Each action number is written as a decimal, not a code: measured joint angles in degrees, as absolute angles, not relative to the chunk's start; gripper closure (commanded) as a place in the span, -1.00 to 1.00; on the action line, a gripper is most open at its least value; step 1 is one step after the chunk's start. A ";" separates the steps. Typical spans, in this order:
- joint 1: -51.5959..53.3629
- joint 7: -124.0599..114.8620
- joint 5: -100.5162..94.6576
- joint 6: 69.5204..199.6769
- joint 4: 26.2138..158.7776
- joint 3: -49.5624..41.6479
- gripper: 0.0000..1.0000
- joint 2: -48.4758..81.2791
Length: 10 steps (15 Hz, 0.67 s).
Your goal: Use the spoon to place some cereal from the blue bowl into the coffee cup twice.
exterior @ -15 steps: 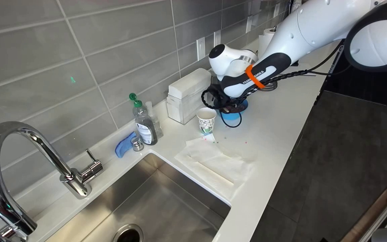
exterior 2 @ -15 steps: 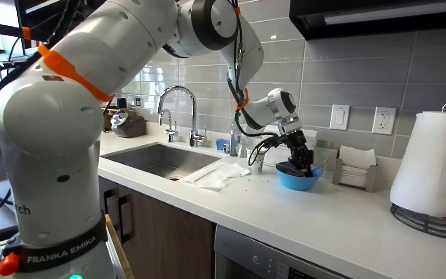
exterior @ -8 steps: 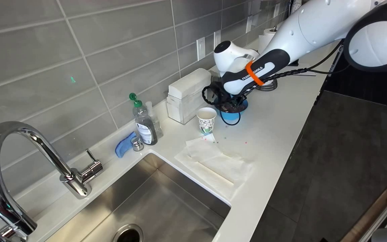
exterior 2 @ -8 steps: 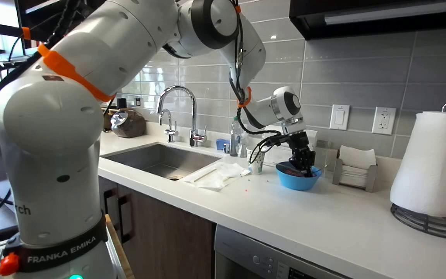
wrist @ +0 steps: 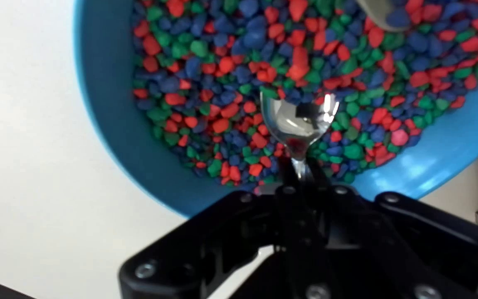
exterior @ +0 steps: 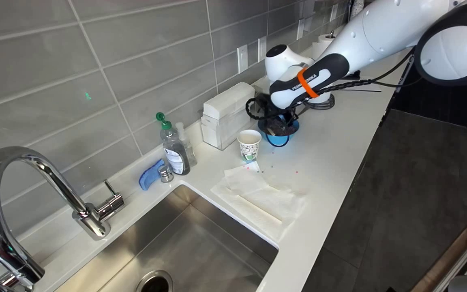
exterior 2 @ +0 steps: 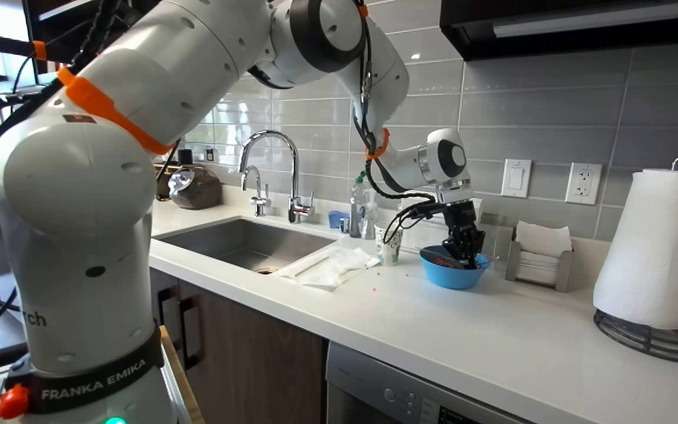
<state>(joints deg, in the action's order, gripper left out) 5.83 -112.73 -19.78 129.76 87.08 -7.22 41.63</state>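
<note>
Blue bowl [wrist: 107, 95] cropped in wrist view, spoon [wrist: 299, 122] with tip buried in cereal [wrist: 218, 77], handle clamped by gripper [wrist: 302, 171]

The gripper [wrist: 302, 174] hangs over the near side of the blue bowl [wrist: 108, 95], its fingers pinched on the handle of a shiny metal spoon [wrist: 295, 120], whose head points to the far side with its tip hidden under bits of cereal [wrist: 230, 66]. Red, green and blue, the cereal covers the bottom of the bowl, leaving inner wall bare on the left and near right, and a rounded pale piece [wrist: 378, 12], cut off by the edge of view, rests among it at far right. White bench [wrist: 27, 166] shows on the left.
</note>
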 measured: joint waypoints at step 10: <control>4.67 -108.70 -13.42 131.54 87.10 -7.80 0.95 41.51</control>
